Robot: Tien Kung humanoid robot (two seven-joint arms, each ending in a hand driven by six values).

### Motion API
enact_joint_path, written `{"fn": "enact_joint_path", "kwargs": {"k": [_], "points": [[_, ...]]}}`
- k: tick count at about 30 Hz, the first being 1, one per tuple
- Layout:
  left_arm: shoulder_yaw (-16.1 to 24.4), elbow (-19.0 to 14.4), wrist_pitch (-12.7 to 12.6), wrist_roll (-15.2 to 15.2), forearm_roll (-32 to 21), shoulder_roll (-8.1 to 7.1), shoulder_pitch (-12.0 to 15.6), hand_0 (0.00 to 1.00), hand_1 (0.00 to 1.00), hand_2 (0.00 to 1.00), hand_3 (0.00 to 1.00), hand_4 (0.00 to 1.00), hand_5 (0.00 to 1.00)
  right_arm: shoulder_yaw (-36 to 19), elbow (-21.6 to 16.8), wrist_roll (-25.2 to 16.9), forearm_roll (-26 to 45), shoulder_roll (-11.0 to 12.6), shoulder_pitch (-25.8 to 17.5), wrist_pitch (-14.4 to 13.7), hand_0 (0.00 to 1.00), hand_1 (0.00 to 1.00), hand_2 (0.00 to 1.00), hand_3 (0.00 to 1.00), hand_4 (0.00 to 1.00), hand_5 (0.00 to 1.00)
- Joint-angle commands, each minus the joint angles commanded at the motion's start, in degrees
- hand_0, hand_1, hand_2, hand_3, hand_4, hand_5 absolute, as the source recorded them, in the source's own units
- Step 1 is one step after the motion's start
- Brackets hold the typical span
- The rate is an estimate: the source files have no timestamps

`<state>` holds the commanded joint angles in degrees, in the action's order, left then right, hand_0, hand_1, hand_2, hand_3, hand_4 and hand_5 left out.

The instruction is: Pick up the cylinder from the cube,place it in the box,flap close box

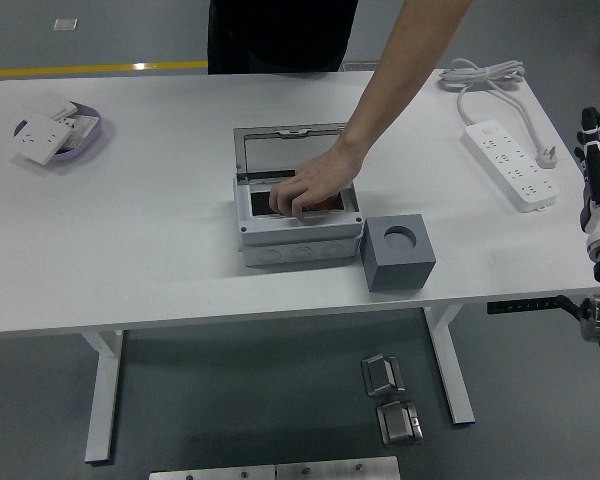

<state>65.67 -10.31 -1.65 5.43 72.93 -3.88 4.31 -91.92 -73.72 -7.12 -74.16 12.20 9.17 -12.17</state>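
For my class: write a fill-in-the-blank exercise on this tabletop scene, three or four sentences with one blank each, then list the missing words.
1. The person's hand reaches into the grey ____, whose clear flap stands open.
2. The round hole in the top of the grey cube is ____.
3. The white power strip lies near the table's ____ edge.
4. The robot's right hand holds ____.

Missing words: box; empty; right; nothing
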Motion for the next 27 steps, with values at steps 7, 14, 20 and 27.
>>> {"fn": "enact_joint_path", "kwargs": {"k": [7,14,20,27], "points": [[-0.05,0.00,0.02,0.08,0.13,0.04,-0.07,0.597,0.622,0.577,0.611,0.671,0.301,0.15,-0.03,0.04,-0.29,-0.05,-0.16,0.13,0.998,0.963,0.998,0.998,0.998,0.998],[0.19,0.00,-0.08,0.06,0.16,0.20,0.06,0.597,0.623,0.577,0.612,0.671,0.301,0.05,0.12,-1.48,0.88,-0.15,-0.26,-0.45,0.998,0.963,0.998,0.998,0.998,0.998],[0.13,0.00,-0.07,0.09,0.03,0.47,0.12,0.597,0.623,0.577,0.612,0.671,0.301,0.03,0.34,-3.46,2.75,-0.37,-0.44,-0.50,0.998,0.998,0.998,0.998,0.998,0.998],[0.25,0.00,-0.08,0.07,0.14,0.43,0.12,0.597,0.623,0.577,0.611,0.671,0.301,0.03,0.48,-5.42,4.87,-0.49,-0.46,-1.07,0.998,0.998,0.998,0.998,0.998,0.998]]}}
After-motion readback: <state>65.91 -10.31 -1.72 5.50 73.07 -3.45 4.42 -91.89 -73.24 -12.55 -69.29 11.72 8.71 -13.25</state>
